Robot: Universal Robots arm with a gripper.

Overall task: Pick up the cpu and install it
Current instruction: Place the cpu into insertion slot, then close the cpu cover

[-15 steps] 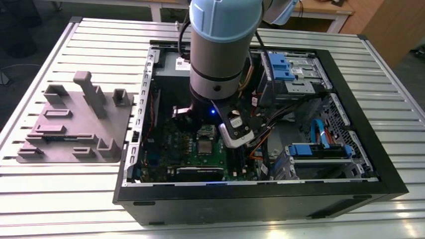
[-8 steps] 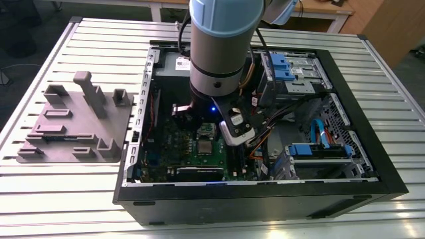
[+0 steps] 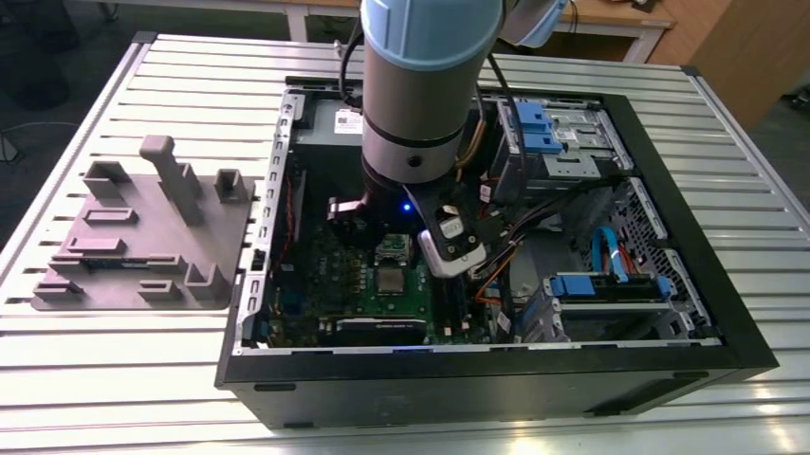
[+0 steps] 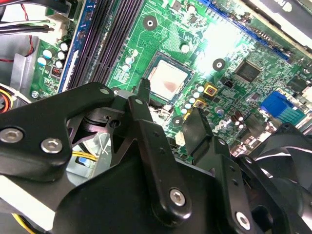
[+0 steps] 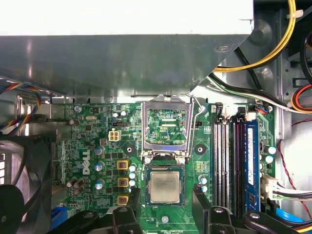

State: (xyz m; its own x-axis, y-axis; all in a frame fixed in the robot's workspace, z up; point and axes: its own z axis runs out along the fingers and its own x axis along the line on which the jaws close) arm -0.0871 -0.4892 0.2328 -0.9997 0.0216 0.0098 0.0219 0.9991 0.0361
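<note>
Claw: open and holding nothing; its two black fingers are spread, and the cpu shows between them.
Cpu: lies flat in its socket near the middle of the motherboard, silvery top up.
Socket cover: metal frame standing open, hinged at the socket's edge just beside the cpu.
Motherboard: green, lying in the bottom of the case.
Memory slots: long, black and parallel, near the socket.
Fan: black, at the motherboard's edge opposite the memory slots.
Case: black, open side up, on the worktop.
Arm: reaches down into the case.
Worktop: ribbed metal.
Grey tray: on the worktop near its edge at the exterior view's left, just beside the case.
</note>
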